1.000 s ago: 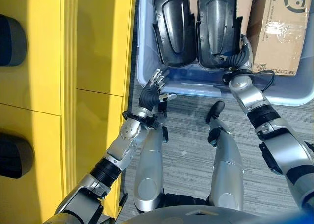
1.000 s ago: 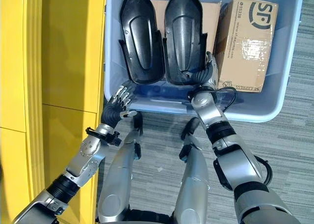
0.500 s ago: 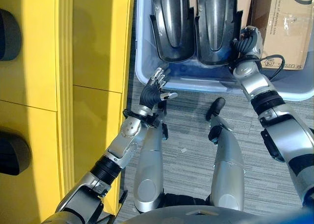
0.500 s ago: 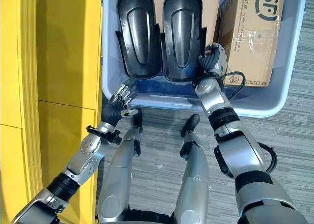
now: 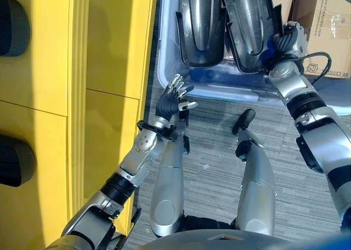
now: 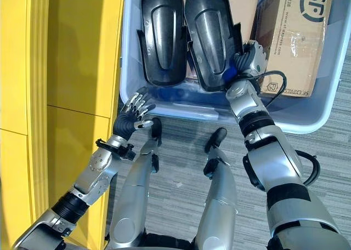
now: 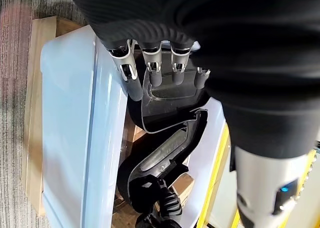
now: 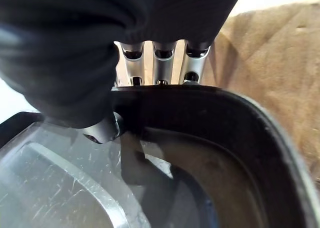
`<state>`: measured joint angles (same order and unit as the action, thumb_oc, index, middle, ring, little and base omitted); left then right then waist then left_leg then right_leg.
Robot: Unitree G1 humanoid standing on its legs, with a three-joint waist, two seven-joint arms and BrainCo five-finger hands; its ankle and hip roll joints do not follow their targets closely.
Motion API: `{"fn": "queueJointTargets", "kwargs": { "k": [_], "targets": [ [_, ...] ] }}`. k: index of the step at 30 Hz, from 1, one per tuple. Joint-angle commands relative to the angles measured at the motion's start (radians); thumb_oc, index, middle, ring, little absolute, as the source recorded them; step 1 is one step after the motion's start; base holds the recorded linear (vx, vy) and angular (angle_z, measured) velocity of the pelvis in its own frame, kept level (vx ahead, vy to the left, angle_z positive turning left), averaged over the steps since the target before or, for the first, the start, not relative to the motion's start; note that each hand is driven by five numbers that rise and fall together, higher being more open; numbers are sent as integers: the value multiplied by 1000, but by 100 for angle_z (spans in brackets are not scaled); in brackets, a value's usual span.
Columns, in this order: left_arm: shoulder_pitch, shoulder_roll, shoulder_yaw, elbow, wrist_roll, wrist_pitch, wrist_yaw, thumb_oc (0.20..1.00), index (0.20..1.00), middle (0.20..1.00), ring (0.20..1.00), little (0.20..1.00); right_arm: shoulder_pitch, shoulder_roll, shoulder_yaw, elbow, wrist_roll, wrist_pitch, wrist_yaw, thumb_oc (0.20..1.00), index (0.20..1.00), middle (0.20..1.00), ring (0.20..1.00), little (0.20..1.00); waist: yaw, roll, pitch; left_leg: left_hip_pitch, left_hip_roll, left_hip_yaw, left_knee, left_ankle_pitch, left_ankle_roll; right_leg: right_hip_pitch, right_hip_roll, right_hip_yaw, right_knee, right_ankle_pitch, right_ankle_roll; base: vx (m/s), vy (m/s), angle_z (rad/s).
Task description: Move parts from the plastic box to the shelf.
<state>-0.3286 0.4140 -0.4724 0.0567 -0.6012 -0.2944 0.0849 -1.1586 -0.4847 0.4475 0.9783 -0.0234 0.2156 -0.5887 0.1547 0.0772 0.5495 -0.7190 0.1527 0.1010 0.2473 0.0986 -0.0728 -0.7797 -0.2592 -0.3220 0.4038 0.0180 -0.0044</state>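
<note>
Inside the plastic box (image 6: 323, 104), the right hand (image 6: 248, 61) is gripping the near end of the right black part (image 6: 211, 36): in the right wrist view its fingers (image 8: 159, 63) are hooking over the part's dark rim while the thumb is pressing from the inner side, so the part is being pinched between them. That part is leaning slightly toward the hand, its near end still resting in the box. Beside it, on the side away from the hand, the left black part (image 6: 163, 33) is lying lengthwise in the box, its edge almost touching the held one. On the hand's other side a cardboard carton (image 6: 293, 41) is standing against the box wall, leaving the wrist only a narrow gap between carton and part. A flatter brown cardboard piece (image 6: 241, 0) is showing behind the two parts.

Outside the box, the left hand (image 5: 174, 99) is hovering just short of the box's near rim with fingers spread and relaxed, holding nothing.

The box is sitting on a grey striped carpet floor (image 6: 186, 168). Beyond the left black part, past the box's wall, the yellow shelf (image 5: 71, 96) is standing close alongside, its panels divided by horizontal seams; dark rounded shapes (image 5: 13, 25) are resting at its far edge. Between shelf and box only a thin strip of floor is remaining, while the carpet nearer than the box is lying open.
</note>
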Motion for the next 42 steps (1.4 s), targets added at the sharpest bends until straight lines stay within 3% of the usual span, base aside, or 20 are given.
{"fn": "queueJointTargets", "kwargs": {
  "k": [1, 3, 4, 6, 8, 11, 13, 20, 26, 32, 34, 42],
  "targets": [
    [24, 9, -62, -96, 2, -42, -10, 1000, 1000, 1000, 1000, 1000, 68, -9, 65, 38, 20, -41, 35, 200, 200, 200, 200, 200, 33, 60, -30, -59, -2, 4, 48, -28, 1, 6, -35, 42, 26, -7, 106, 0, 0, 0],
    [23, 8, -65, -89, 9, -53, -8, 1000, 1000, 1000, 1000, 1000, 73, -7, 60, 39, 62, -92, 0, 200, 200, 200, 200, 200, 31, 62, -30, -58, 0, 6, 48, -28, 3, 6, -35, 44, 27, -8, 106, 0, 0, 0],
    [23, 8, -66, -88, 7, -56, -5, 1000, 1000, 1000, 1000, 1000, 80, -5, 35, 26, 123, -182, -31, 200, 200, 200, 200, 200, 30, 64, -30, -47, -1, 8, 46, -30, 5, 14, -33, 46, 28, -10, 105, 0, 0, 0],
    [25, 9, -66, -89, 6, -56, -5, 1000, 1000, 1000, 1000, 1000, 87, -4, 22, 14, 135, -217, -46, 200, 200, 200, 200, 200, 28, 65, -30, -40, -2, 9, 43, -31, 5, 20, -32, 46, 26, -10, 106, 0, 0, 0],
    [41, 10, -62, -92, 21, -63, 0, 1000, 1000, 1000, 1000, 1000, 121, -2, -35, -71, 158, -333, -103, 200, 200, 200, 200, 200, 18, 61, -30, -9, -1, 20, 33, -34, 6, 46, -25, 50, 11, -9, 107, 0, 0, 0],
    [69, 7, -57, -97, 32, -81, 21, 1000, 1000, 1000, 1000, 1000, 178, 1, -93, -230, 101, -371, -137, 200, 200, 200, 200, 200, 0, 53, -30, 29, 2, 30, 28, -39, 5, 77, -14, 58, 0, -13, 106, 11, 17, -6],
    [89, 0, -47, -96, 36, -85, 42, 1000, 1000, 1000, 1000, 1000, 232, 6, -129, -399, 42, -360, -146, 200, 200, 200, 200, 200, -22, 41, -30, 79, 8, 44, 14, -43, 4, 116, -3, 66, -16, -17, 106, 22, 18, -13],
    [154, 4, -43, -97, 31, -122, -11, 1000, 1000, 1000, 1000, 1000, 323, -3, -183, -641, 14, -315, -129, 200, 200, 200, 200, 200, -55, 24, -30, 238, 19, 74, -31, -48, -2, 248, 12, 76, -42, -33, 100, 36, 2, -16],
    [187, 18, -43, -75, 20, -148, -15, 1000, 1000, 1000, 1000, 1000, 312, -5, -220, -640, 9, -301, -101, 200, 200, 200, 200, 200, -52, 28, -30, 328, 23, 73, -25, -65, -4, 333, 10, 70, -20, -62, 85, 44, -25, -5],
    [222, 16, -32, -66, 24, -166, -39, 1000, 1000, 1000, 1000, 1000, 298, -5, -238, -594, 129, -302, -37, 200, 200, 200, 200, 200, -45, 34, -30, 434, 31, 71, -68, -53, -10, 439, 12, 56, -51, -65, 72, 26, -3, 0],
    [254, 13, -14, -58, 26, -177, -41, 1000, 1000, 1000, 1000, 1000, 323, 11, -246, -586, 262, -296, 70, 200, 200, 200, 200, 200, -47, 38, -31, 528, 40, 73, -112, -39, -17, 535, 10, 48, -83, -70, 66, 79, 80, 0],
    [356, -5, 45, -21, 18, -209, -77, 1000, 1000, 1000, 1000, 1000, 469, 97, -196, -691, 459, -263, 284, 200, 200, 200, 200, 200, -39, 18, -135, 639, 50, 66, -189, -6, -30, 682, 13, 26, -186, -54, 67, 80, 90, 3]
  ]
}}
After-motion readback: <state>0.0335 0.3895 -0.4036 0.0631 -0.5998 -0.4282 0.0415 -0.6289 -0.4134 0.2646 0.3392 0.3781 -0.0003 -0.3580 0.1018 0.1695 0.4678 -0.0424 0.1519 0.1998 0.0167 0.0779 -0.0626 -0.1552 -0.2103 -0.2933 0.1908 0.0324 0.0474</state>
